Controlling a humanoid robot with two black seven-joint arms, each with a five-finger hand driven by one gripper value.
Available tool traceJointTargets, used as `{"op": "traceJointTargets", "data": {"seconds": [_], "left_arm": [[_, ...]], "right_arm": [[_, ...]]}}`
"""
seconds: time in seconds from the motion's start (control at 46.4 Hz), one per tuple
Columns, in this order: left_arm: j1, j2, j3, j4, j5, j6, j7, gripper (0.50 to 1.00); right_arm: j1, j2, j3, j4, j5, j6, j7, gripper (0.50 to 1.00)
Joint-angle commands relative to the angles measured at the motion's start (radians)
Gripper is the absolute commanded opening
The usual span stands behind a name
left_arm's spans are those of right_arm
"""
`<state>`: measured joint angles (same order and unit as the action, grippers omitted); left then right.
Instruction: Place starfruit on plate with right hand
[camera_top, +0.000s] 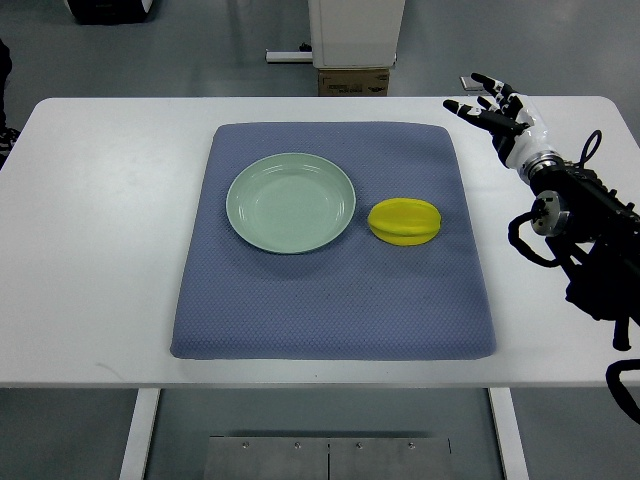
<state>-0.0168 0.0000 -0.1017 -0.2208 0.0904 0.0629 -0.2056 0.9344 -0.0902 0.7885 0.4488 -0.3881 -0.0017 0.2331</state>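
White bench (100, 250) with blue mat (330, 300); starfruit (405, 221) just right of green plate (290, 203), right robot hand (498, 112) fingers spread, empty, far corner

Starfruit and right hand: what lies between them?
Nothing stands between. In the top view, only bare blue mat and white table separate the starfruit from the open right hand.

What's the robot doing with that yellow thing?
Nothing yet. The robot's right hand hovers over the far right part of the white table with its fingers spread and holds nothing. The yellow starfruit lies on the blue mat, just to the right of the green plate, which has nothing on it. The job is to put the fruit on that plate. The left hand is out of sight.
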Motion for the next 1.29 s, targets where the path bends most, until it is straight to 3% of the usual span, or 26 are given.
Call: {"op": "traceJointTargets", "data": {"seconds": [0.0,0.883,1.141,1.27], "left_arm": [[0.0,0.0,0.0,0.0,0.0,0.0,0.0,1.0],[0.0,0.0,0.001,0.0,0.0,0.0,0.0,1.0],[0.0,0.0,0.001,0.0,0.0,0.0,0.0,1.0],[0.0,0.0,0.001,0.0,0.0,0.0,0.0,1.0]], "right_arm": [[0.003,0.0,0.0,0.001,0.0,0.0,0.0,1.0],[0.011,-0.014,-0.005,0.014,0.0,0.005,0.005,1.0],[0.007,-0.02,-0.009,0.051,-0.002,0.04,0.002,1.0],[0.004,-0.072,-0.084,0.116,-0.006,0.124,0.002,1.0]]}}
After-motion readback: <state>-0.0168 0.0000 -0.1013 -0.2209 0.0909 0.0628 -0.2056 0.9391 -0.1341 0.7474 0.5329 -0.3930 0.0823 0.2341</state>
